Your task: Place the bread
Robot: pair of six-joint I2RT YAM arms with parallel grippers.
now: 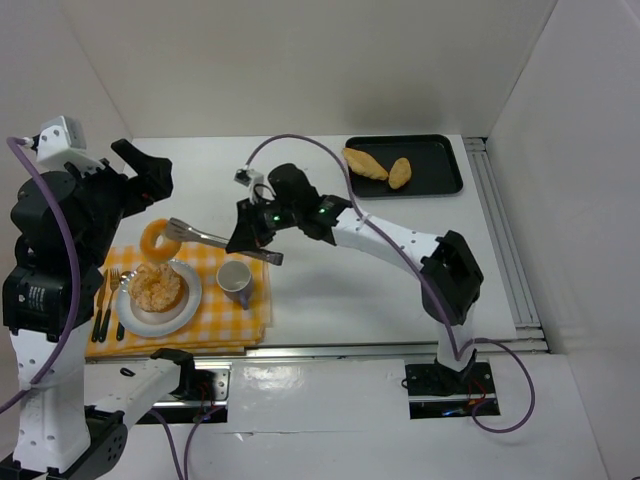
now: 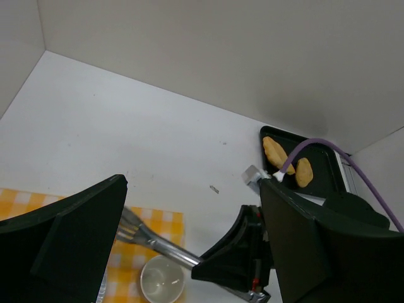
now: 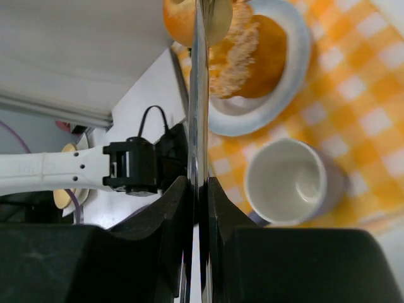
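Observation:
My right gripper (image 1: 256, 233) is shut on metal tongs (image 1: 215, 239). The tongs' tips pinch a ring-shaped bread (image 1: 154, 238), held just above a white plate (image 1: 190, 295) that carries a sugared round bread (image 1: 154, 287). In the right wrist view the tongs (image 3: 199, 95) run edge-on between my fingers (image 3: 178, 208), with the ring bread (image 3: 180, 22) over the plate (image 3: 297, 57). My left gripper (image 1: 148, 177) is open and empty, raised just behind the ring bread. In its view (image 2: 192, 189) the tongs (image 2: 151, 245) pass below.
A white cup (image 1: 235, 277) stands right of the plate on a yellow checked cloth (image 1: 250, 310). A fork and knife (image 1: 106, 300) lie left of the plate. A black tray (image 1: 435, 165) at the back right holds two long breads (image 1: 366, 163).

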